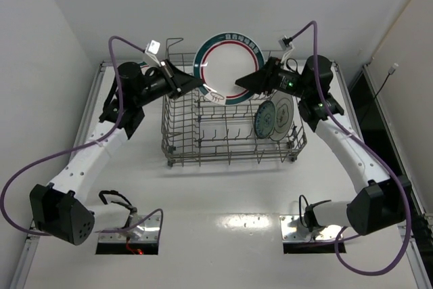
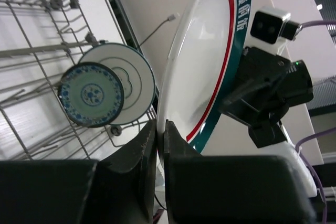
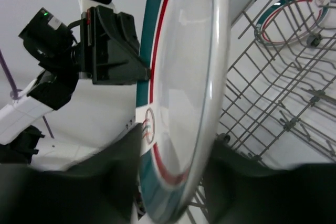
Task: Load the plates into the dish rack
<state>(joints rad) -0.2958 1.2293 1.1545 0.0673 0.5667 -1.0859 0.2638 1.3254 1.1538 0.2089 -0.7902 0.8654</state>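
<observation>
Where the big plate [image 1: 226,65] is: upright in the air over the far side of the dish rack [image 1: 177,145], between the two arms.
Left gripper [image 1: 198,84]: pinched tight on the plate's rim.
Right gripper [image 1: 238,84]: fingers half apart, straddling the opposite rim; whether they press it I cannot tell.
Rack's right end: small blue-patterned plate [image 1: 265,118] and white plate [image 1: 283,114], both standing on edge.

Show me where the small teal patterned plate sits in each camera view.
Top external: teal plate stands at the right end of the dish rack, overlapping a white dark-ringed plate.
Left wrist: left of centre, in front of that white plate.
Right wrist: not in view.
Shared landmark: large green-and-red-rimmed plate held above the rack.
</observation>
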